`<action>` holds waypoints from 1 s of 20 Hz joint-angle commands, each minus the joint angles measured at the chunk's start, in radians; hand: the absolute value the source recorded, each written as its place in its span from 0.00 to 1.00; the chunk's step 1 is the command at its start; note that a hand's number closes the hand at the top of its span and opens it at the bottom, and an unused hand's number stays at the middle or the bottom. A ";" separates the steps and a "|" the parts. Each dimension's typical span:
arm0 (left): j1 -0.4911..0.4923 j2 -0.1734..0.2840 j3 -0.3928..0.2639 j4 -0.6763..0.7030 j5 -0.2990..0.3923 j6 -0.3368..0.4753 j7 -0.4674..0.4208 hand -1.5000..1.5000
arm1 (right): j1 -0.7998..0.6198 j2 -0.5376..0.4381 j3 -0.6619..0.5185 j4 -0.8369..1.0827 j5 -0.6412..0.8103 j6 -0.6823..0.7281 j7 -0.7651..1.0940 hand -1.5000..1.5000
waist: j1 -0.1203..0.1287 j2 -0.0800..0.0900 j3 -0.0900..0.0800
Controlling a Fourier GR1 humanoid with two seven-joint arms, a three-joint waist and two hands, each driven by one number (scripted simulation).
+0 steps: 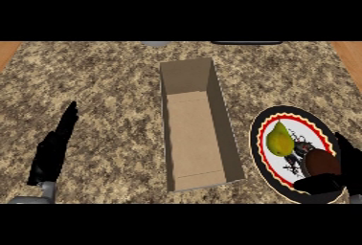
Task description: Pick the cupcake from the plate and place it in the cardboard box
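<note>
A brown cupcake (323, 162) sits on the right half of a round plate (263, 131) with a black, red and yellow rim, at the lower right. My right hand (332, 183) curls round the cupcake, thumb below it and fingers (350, 152) along its right side. A long cardboard box (196, 129), open at the top, stands in the middle of the counter, left of the plate. My left hand (51, 152) rests at the lower left with straight fingers pointing up, far from the box.
A yellow-green pear (280, 139) lies on the plate's left half, next to the cupcake. The granite counter (99, 76) stretches around the box. Two dark objects show at the far edge (246, 42). Wooden strips border both top corners.
</note>
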State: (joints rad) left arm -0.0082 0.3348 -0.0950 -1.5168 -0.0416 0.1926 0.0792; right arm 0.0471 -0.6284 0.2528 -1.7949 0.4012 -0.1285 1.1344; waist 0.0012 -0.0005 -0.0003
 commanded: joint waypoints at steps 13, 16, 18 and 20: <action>-0.029 -0.021 0.070 -0.048 -0.016 -0.068 0.071 0.50 | -0.041 0.160 -0.029 0.126 0.149 0.071 0.009 1.00 | 0.001 0.001 0.000; 0.074 -0.084 0.011 0.003 -0.086 -0.004 -0.074 0.50 | -0.004 0.127 -0.006 0.088 0.287 0.031 0.041 1.00 | 0.002 0.000 -0.001; 0.073 -0.050 0.040 -0.017 -0.053 -0.058 -0.061 0.50 | 0.003 0.109 -0.055 0.154 0.298 0.038 -0.046 1.00 | 0.001 0.000 0.000; 0.041 -0.058 0.028 -0.061 -0.083 -0.036 0.025 0.50 | -0.015 0.078 -0.085 0.109 0.306 0.099 -0.020 1.00 | -0.001 -0.001 0.000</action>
State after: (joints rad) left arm 0.0275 0.2872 -0.0553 -1.5416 -0.0954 0.1459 0.0696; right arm 0.0399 -0.5267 0.1978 -1.6876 0.6492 -0.0558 1.0642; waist 0.0014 -0.0011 -0.0011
